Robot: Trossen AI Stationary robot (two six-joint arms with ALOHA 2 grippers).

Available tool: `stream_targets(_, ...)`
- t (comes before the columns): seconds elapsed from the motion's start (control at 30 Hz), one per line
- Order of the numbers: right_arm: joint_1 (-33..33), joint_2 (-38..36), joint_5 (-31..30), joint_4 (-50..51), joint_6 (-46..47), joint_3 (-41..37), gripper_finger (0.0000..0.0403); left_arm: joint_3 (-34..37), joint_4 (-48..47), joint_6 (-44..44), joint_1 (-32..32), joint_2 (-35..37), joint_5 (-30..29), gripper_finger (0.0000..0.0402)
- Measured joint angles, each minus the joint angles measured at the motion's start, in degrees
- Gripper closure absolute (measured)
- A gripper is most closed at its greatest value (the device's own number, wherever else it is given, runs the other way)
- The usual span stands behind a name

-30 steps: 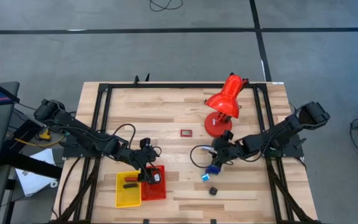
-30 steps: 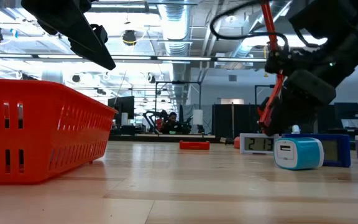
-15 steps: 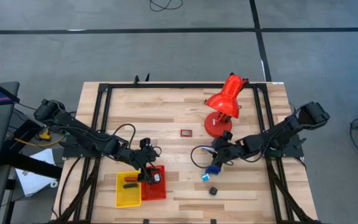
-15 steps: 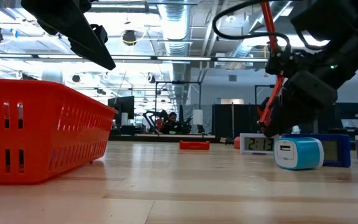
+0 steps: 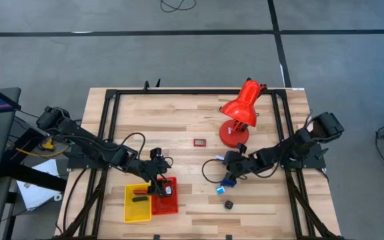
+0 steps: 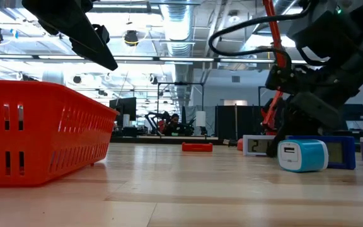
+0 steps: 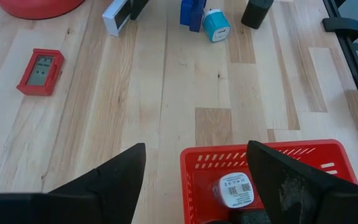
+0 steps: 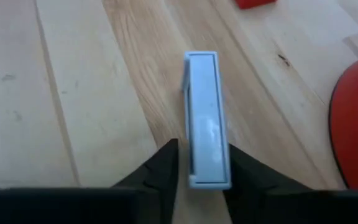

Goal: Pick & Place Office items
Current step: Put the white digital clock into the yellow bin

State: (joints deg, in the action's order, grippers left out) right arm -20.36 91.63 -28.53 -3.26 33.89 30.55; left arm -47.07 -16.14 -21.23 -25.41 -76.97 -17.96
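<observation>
A thin silver-white clock (image 8: 202, 118) stands on edge on the table near the red lamp's base (image 5: 231, 135); its display shows in the low view (image 6: 254, 145). My right gripper (image 5: 230, 168) is shut on it. A blue block (image 5: 227, 181), a light-blue charger (image 6: 302, 155) and a black piece (image 5: 229, 205) sit just nearer. A flat red piece (image 5: 200, 141) lies toward the middle. My left gripper (image 7: 194, 180) hangs open above the red tray (image 5: 166, 198), where a round white piece (image 7: 235, 190) lies. My right gripper pinches the clock's two broad faces between its two fingers, at the end nearest the arm (image 8: 207, 169). The fingers slant down from the table's right and lie along the clock's length. The clock stands upright with its lower edge on the table.
The red desk lamp (image 5: 242, 107) stands just beyond my right gripper. A yellow tray (image 5: 137, 203) holding a black piece adjoins the red tray on its left. A black frame (image 5: 112, 100) runs along the table's edges.
My right gripper has gone down over the silver-white clock and a little toward the table's left, and now covers part of its display in the low view. The clock has stayed where it stood.
</observation>
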Motion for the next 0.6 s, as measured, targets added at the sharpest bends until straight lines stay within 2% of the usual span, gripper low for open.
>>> stream_targets(0.1,-0.2,-0.5,0.0,0.1,0.0,0.0,0.0346,0.0,0.0,0.0,0.0,0.0,0.0,0.0128)
stream_targets(0.23,-0.8,-2.0,0.7,0.1,-0.3,1.5,0.035,0.0,1.3,0.0,1.0,0.0,-1.2,0.0128)
stream_targets(0.4,1.5,-2.3,8.5,1.6,-6.0,10.8,0.035,0.0,4.4,4.5,5.8,0.0,0.1,0.0128)
stream_targets(0.6,3.5,-2.3,9.4,14.5,-9.8,23.2,0.035,0.0,4.7,6.6,10.8,0.0,2.8,0.0128)
